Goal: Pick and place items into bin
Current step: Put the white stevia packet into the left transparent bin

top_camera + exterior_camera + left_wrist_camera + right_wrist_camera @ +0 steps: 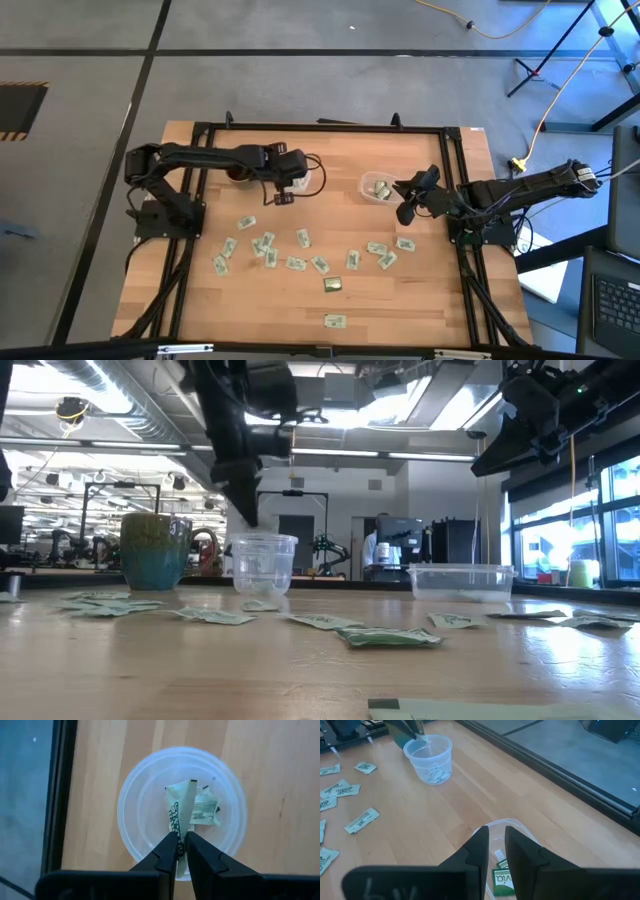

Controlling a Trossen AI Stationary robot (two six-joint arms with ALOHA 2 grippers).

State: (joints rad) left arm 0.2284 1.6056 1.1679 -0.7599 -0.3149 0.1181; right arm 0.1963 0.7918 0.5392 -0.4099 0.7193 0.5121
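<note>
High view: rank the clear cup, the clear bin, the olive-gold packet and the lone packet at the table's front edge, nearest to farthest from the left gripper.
1. Clear cup: directly at the left gripper, back of the table.
2. Clear bin: to its right, by the right gripper.
3. Olive-gold packet: toward the front, near the middle.
4. Lone packet: at the front edge, farthest.

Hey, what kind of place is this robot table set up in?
Probably a robotics lab or workshop. Beyond the wooden table the low view shows an open hall with exposed ceiling ducts, other equipment benches, and a person at a monitor; cables cross the floor.
</note>
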